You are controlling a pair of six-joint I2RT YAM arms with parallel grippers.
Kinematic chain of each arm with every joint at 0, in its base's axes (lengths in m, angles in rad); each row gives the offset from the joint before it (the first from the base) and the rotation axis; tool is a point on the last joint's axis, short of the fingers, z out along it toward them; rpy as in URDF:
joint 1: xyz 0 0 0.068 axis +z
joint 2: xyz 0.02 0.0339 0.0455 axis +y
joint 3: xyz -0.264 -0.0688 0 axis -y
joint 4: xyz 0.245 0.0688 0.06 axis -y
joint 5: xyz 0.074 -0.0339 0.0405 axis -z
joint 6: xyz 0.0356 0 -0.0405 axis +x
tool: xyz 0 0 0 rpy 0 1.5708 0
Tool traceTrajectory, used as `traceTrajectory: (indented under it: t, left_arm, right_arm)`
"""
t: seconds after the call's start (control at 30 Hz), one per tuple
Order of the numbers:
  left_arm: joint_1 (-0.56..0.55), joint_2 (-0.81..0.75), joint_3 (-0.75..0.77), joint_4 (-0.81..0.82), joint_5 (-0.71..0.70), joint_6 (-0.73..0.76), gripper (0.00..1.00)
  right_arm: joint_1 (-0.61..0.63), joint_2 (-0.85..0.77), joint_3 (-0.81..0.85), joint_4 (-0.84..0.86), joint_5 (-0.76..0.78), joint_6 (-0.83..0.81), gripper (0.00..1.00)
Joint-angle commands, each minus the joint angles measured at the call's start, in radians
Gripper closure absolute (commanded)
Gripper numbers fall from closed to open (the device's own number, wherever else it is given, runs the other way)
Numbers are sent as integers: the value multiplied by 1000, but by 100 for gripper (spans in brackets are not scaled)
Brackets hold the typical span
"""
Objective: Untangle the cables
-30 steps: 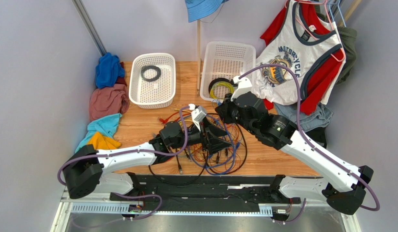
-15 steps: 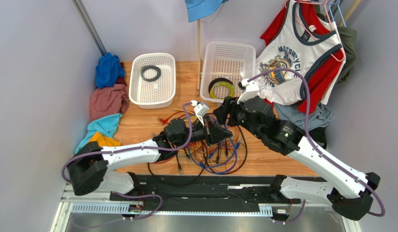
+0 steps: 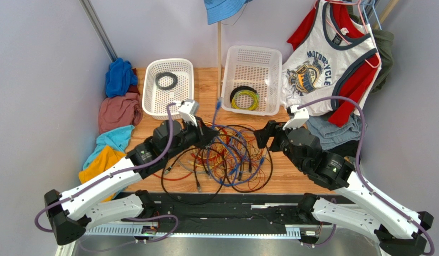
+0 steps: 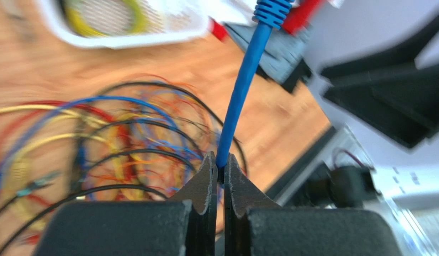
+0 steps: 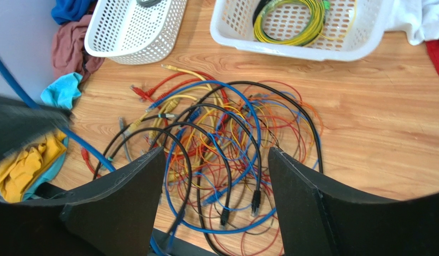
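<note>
The cables [image 3: 232,157] lie in a loose tangle of black, blue, red, orange and yellow loops on the wooden table, also seen in the right wrist view [image 5: 232,133]. My left gripper [image 3: 210,129] is at the tangle's upper left, shut on a blue cable [image 4: 243,90]. That cable stands up from the fingertips [image 4: 220,162], with its plug end [image 3: 218,102] raised toward the baskets. To the right of the tangle my right gripper [image 3: 260,136] hangs above the table. Its jaws [image 5: 216,150] are wide open with nothing between them.
A white basket [image 3: 168,61] at the back left holds a small black ring coil [image 3: 166,80]. Another white basket [image 3: 251,48] at the back right holds a yellow-green and black coil [image 3: 244,98]. Crumpled clothes [image 3: 119,112] line the left edge, and shirts [image 3: 323,69] hang at the right.
The left gripper shut on the blue cable and pulled it up and to the left. The right gripper opened and drew back to the right, off the tangle.
</note>
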Motion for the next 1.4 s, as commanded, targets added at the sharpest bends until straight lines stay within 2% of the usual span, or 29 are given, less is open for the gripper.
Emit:
traceTrajectory:
  t: [0.0,0.2,0.4,0.6,0.73,0.83,1.03,1.17,1.27,1.33,1.37]
  left_arm:
    - [50,-41,145,-207,-146,75,100]
    - [78,22,366,-305,-229,156,100]
    - [82,137,690,-371,-277,245,100]
    - [84,240,936,-409,-238,297,100]
    - [84,267,970,-422,-202,303,100]
    - [84,275,958,-418,-188,297,100]
    - [84,280,938,-417,-166,297,100]
    - [84,280,914,-409,-152,296,100]
    - [84,275,895,-408,-152,299,100]
    - [84,272,883,-403,-154,299,100]
    - [84,268,871,-402,-154,299,100]
  right_arm:
    - [-3,-131,-60,49,10,-3,26]
    - [-3,-275,-150,142,-71,-28,29]
    - [-3,-253,-193,112,-119,-30,30]
    - [-1,-204,-300,284,-264,-14,30]
    - [-3,-152,-330,475,-367,-10,28]
    - [-3,-83,-309,542,-427,-16,27]
    - [-1,8,-273,683,-438,-43,27]
    - [-1,106,-218,708,-433,-65,27]
    - [-1,152,-210,758,-456,-62,32]
    - [-1,186,-206,790,-436,-65,49]
    - [-1,203,-178,786,-418,-68,64]
